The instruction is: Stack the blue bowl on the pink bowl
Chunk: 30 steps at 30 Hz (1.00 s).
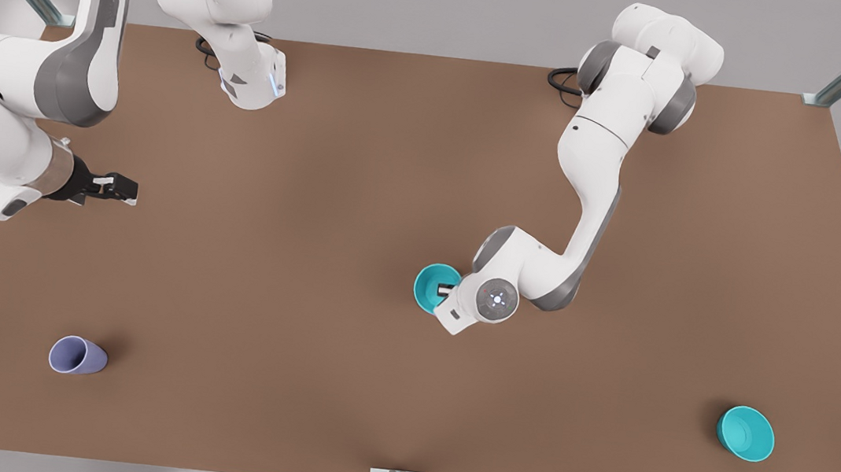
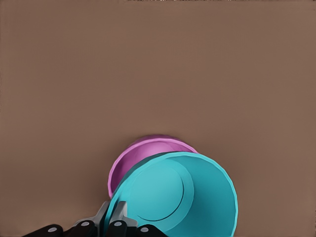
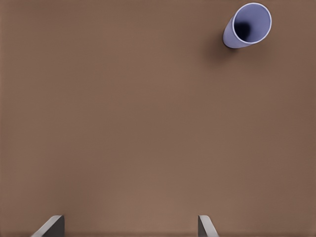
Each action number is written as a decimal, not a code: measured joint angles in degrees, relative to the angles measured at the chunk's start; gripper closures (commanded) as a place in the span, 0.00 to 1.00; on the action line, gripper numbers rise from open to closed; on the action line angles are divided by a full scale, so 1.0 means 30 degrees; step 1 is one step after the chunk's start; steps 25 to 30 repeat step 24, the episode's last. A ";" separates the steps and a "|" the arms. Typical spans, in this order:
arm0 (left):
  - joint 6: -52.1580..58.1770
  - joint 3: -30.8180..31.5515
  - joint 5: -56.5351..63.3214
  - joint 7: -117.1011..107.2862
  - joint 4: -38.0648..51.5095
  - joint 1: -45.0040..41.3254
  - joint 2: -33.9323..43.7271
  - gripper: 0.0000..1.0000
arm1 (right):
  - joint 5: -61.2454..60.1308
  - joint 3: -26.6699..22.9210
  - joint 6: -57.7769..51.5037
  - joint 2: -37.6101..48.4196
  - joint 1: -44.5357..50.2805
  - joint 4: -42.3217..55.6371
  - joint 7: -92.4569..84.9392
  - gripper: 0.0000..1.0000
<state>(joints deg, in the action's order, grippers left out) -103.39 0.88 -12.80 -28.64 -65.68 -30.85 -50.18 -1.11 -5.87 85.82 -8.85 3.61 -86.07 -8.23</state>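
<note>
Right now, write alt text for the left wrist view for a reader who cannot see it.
The left gripper grips the rim of the blue bowl, holding it tilted over the pink bowl, which peeks out behind it. Both are seen against the bare brown table.

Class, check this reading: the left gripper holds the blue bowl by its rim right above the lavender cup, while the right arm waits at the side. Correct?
One thing is wrong. The left gripper, shut on the blue bowl at its rim, holds it above the pink bowl, as the left wrist view shows. The lavender cup stands far off. The right gripper does wait at the side.
</note>
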 measured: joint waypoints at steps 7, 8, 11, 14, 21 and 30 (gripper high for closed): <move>-0.0249 0.0015 -0.0136 -0.1551 -0.0060 -0.0001 -0.0001 0.00 | 0.0001 0.0000 0.0001 -0.0014 -0.0004 0.0000 -0.0113 0.00; -0.0309 0.0014 -0.0248 -0.1688 -0.0107 0.0017 0.0006 0.00 | 0.0001 -0.0001 0.0001 -0.0029 0.0000 0.0001 -0.0127 0.00; 0.0380 0.0000 -0.0496 -0.1988 -0.0595 0.0679 0.1129 0.00 | 0.0002 0.0000 -0.0001 -0.0081 0.0027 0.0000 -0.0160 0.00; 0.4025 -0.0095 0.0938 -0.1897 0.0226 0.2454 0.4172 0.00 | -0.0001 0.0000 -0.0001 -0.0105 0.0029 0.0000 -0.0191 0.00; 0.8699 -0.0169 0.4283 0.1602 -0.1964 0.6250 1.1413 0.00 | -0.0006 0.0000 -0.0002 -0.0112 0.0026 0.0000 -0.0246 0.00; 0.9373 -0.0164 0.4605 0.3102 -0.2124 0.6283 1.1685 0.00 | -0.0006 0.0000 -0.0002 -0.0117 0.0026 0.0000 -0.0264 0.00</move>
